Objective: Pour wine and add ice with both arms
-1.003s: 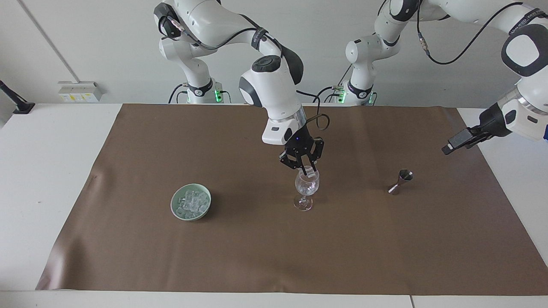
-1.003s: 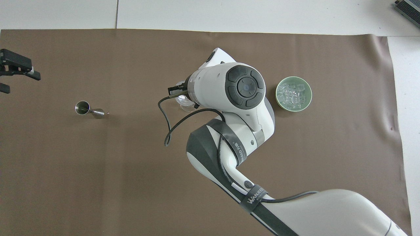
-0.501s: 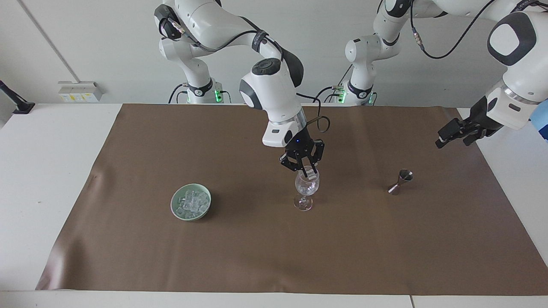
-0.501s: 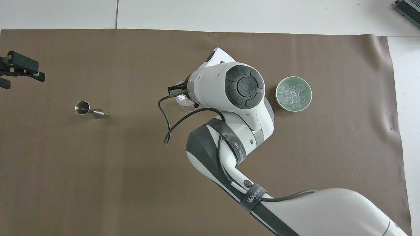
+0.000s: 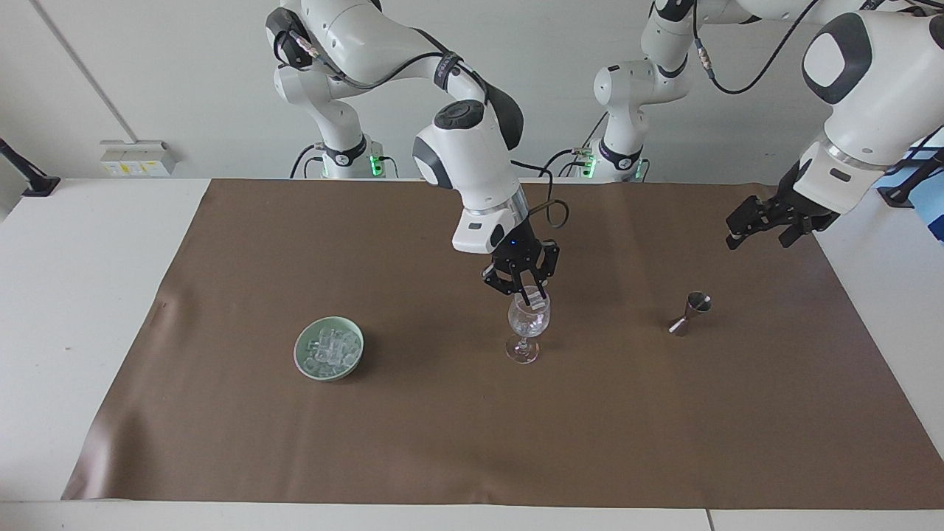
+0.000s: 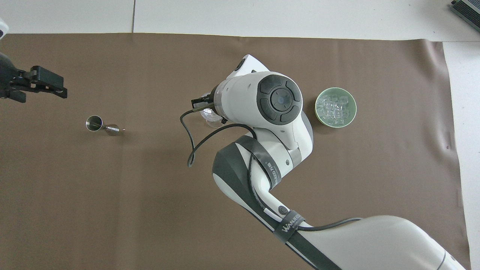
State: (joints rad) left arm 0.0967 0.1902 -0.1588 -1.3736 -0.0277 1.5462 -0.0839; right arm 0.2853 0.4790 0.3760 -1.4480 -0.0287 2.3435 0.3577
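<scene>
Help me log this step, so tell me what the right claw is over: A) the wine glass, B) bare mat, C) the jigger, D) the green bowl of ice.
A: the right claw sits at the rim of the wine glass, fingertips around an ice cube, apart from the bowl and jigger.

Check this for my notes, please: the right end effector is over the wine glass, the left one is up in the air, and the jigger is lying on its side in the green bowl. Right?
One slip: the jigger isn't in the green bowl, which holds ice. The facing view shows it standing on the brown mat, toward the left arm's end. The right end effector is over the wine glass; the left end effector is up in the air.
</scene>
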